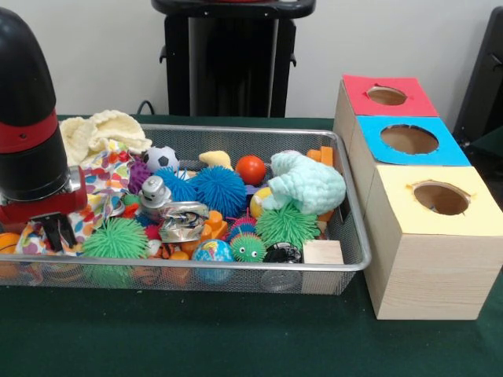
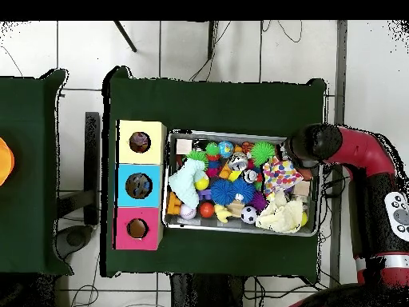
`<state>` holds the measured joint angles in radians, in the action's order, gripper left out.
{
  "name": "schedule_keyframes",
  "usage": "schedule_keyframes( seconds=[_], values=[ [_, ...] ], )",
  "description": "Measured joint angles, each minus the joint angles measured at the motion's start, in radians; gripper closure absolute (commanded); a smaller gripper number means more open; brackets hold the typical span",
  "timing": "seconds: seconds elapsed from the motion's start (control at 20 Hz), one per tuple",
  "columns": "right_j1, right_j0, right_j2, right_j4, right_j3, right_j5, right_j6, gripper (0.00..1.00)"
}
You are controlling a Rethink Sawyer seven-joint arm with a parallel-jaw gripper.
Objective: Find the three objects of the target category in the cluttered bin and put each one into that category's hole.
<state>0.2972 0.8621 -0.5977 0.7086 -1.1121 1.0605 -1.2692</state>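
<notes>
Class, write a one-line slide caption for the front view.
Sawyer gripper over polka-dot cloth in cluttered wire-mesh bin, away from the boxes.

Robotics laboratory test cell. Indicators: red and black robot arm (image 2: 363, 156) beside a green-covered table (image 2: 216, 100), loose cables (image 2: 283, 32) on a tiled floor (image 2: 88, 44), plain white wall (image 1: 102, 55)

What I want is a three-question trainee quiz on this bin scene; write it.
1. True or false: in the front view, the yellow-topped box stands nearest the camera.
2. The gripper is at which end of the bin? A: beside the boxes. B: away from the boxes.
3. What colour is the middle box's top?
Key: 1 true; 2 B; 3 blue.
</notes>
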Motion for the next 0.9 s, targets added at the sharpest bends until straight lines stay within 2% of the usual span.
schedule_keyframes(
  seconds=[0.25,0.5,0.55,0.75,0.9],
  values=[
    [0.002,0.0,0.0,0.0,-0.002,0.0,0.0,1.0],
    [0.048,0.0,0.0,-0.007,-0.038,0.0,0.0,1.0],
    [0.084,0.0,0.0,-0.018,-0.061,0.003,0.0,1.0],
    [0.143,-0.002,0.0,-0.039,-0.091,0.018,0.0,1.0],
    [0.223,-0.011,0.0,-0.073,-0.11,0.067,0.0,1.0]
  ],
)
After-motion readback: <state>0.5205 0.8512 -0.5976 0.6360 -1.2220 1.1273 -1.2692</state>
